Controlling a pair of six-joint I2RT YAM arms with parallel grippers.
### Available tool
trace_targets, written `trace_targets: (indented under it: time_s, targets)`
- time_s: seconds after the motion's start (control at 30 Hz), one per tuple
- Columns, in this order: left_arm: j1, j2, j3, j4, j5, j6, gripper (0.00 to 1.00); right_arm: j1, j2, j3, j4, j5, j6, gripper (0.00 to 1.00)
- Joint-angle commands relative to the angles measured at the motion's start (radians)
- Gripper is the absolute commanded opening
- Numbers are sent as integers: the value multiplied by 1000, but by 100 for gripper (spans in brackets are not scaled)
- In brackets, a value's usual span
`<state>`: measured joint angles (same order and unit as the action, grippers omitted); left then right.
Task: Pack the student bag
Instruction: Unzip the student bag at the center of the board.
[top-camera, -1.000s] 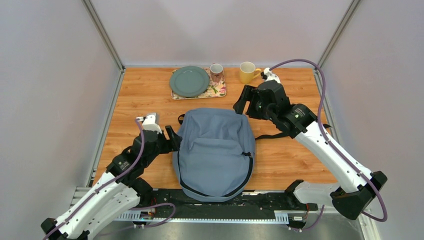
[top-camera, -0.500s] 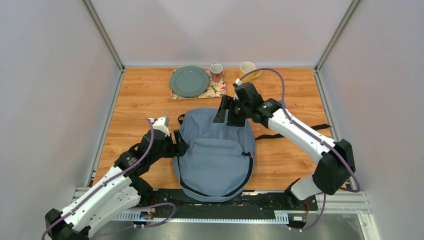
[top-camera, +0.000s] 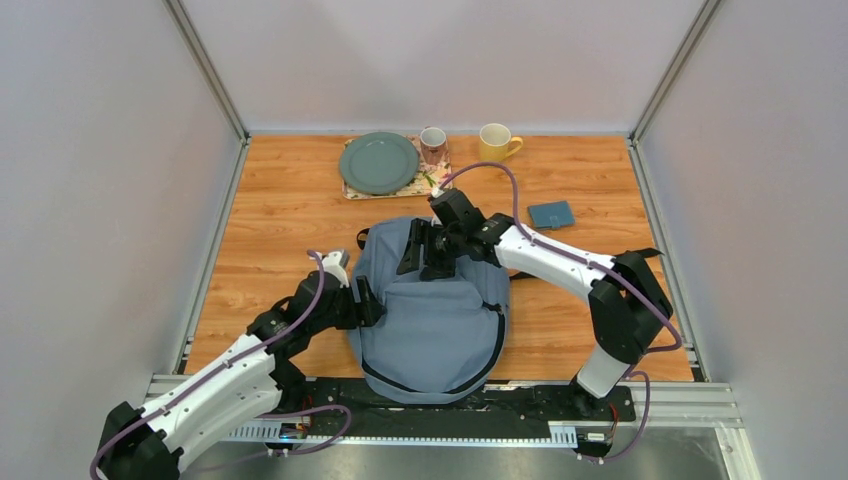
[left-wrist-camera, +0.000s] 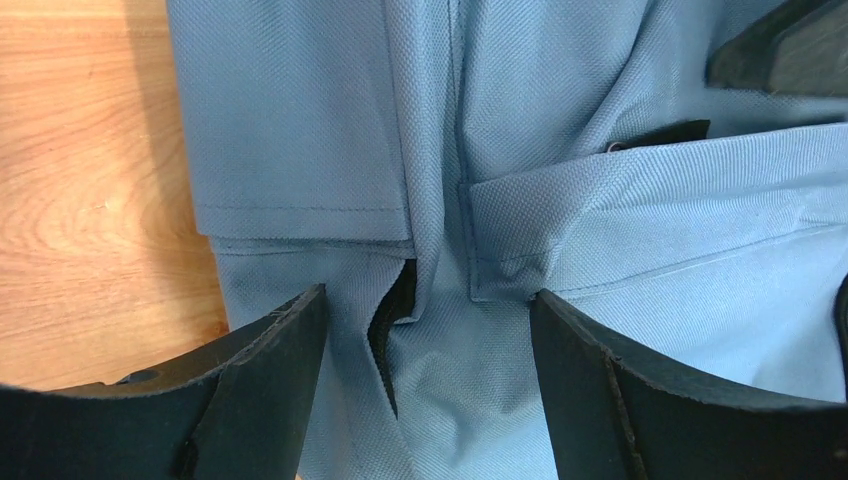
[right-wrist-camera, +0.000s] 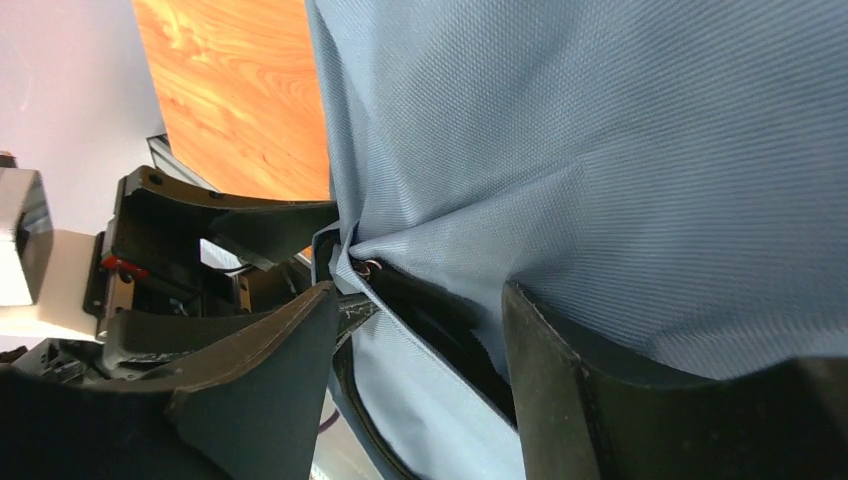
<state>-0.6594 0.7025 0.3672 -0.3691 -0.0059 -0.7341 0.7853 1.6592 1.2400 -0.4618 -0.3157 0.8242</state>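
Left gripper (left-wrist-camera: 425, 335) and right gripper (right-wrist-camera: 415, 310) jaws gape over the student bag (top-camera: 430, 320); the right may pinch mere cloth, perhaps missing the zipper (right-wrist-camera: 445, 325).

Right arm (top-camera: 545, 258) covers the far edge of the student bag (top-camera: 430, 320), green plate (top-camera: 378, 162) hides most of the floral tray (top-camera: 437, 184), small mug (top-camera: 432, 145) print too small to read, both wrist views crop the bag.
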Motion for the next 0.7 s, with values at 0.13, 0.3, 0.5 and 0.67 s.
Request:
trace_targets:
  time_s: [0.13,0.3,0.5,0.67]
  targets:
    - [-2,-1,-155,28,73,-68,79,48,69,-57,144,-32,84,64]
    - [-2,-58,-178,56,70,-68,78,84,129,82,154,-42,63,63]
    - [-2,-51,-160,47,72,-57,78,129,238,234,112,-54,47,62]
    - [0,-75,-159,26,43,-60,78,143,266,291,114,-66,27,61]
